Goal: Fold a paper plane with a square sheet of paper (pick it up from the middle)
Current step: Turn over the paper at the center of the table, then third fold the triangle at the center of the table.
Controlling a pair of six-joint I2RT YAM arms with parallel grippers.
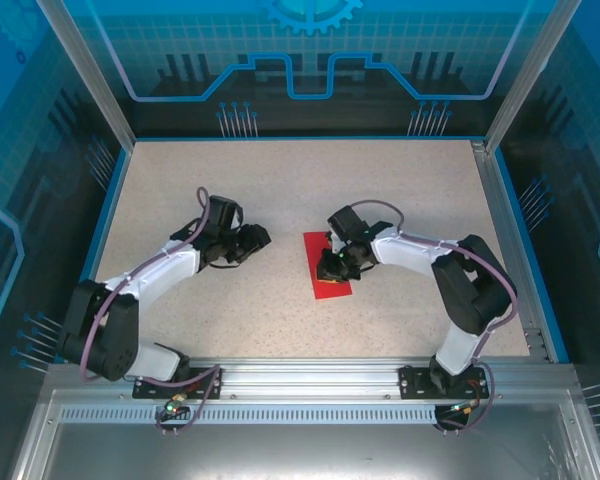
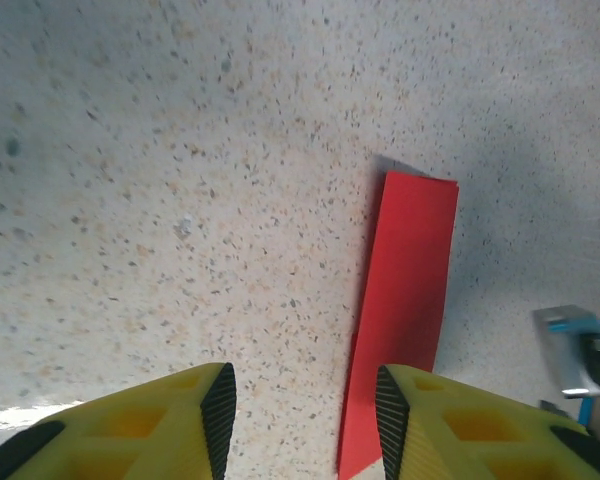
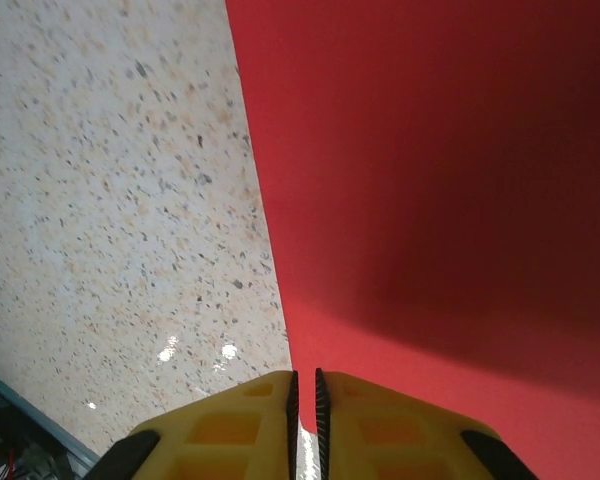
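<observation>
**Item:** red sheet of paper (image 1: 330, 287), flat on the desk (image 1: 280, 180), near the middle.
**Condition:** a narrow oblong rather than a square, so probably folded once in half; no point, no wings, no dart shape.
**Left hand** (image 1: 257, 238): wide apart, empty, hovering just beside the sheet's long edge.
**Right hand** (image 1: 333, 264): fingers drawn almost together, low over the sheet, at its edge; whether it pinches the paper cannot be told.
**Progress:** early. Nose corners, wing folds and the final crease remain.
</observation>
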